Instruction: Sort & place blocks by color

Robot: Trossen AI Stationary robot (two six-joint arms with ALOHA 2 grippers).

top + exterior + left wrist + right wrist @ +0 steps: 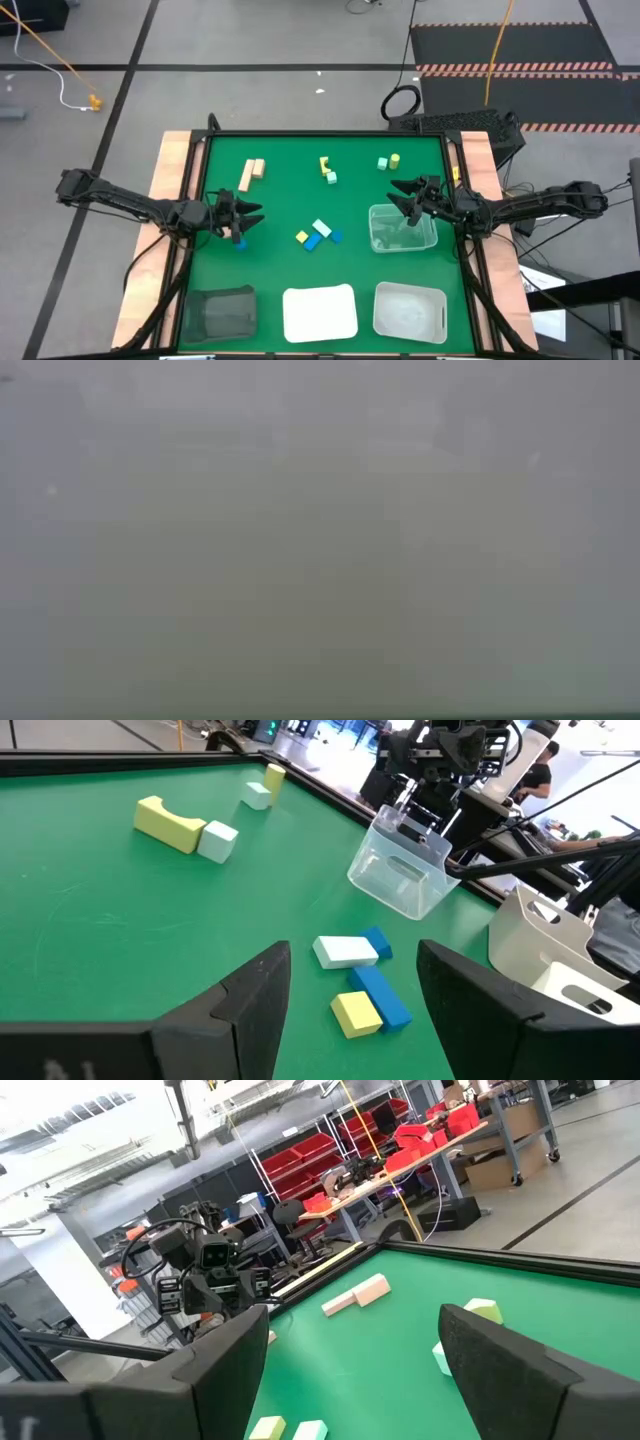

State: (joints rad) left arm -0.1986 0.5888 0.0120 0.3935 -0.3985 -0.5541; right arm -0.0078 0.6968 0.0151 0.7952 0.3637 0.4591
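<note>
The blocks (318, 235) lie spread over the green table (290, 200), some in the middle, tan ones at eleven o'clock (two side by side). The left gripper (243, 218) at nine o'clock is open and empty. The right gripper (404, 198) at three o'clock, above a clear bin (402, 230), is open too.

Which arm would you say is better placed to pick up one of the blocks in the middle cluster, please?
Probably the left. The left gripper is open and its wrist view looks straight at the middle cluster. The right gripper, also open, hangs at the clear bin, facing across the table.
</note>
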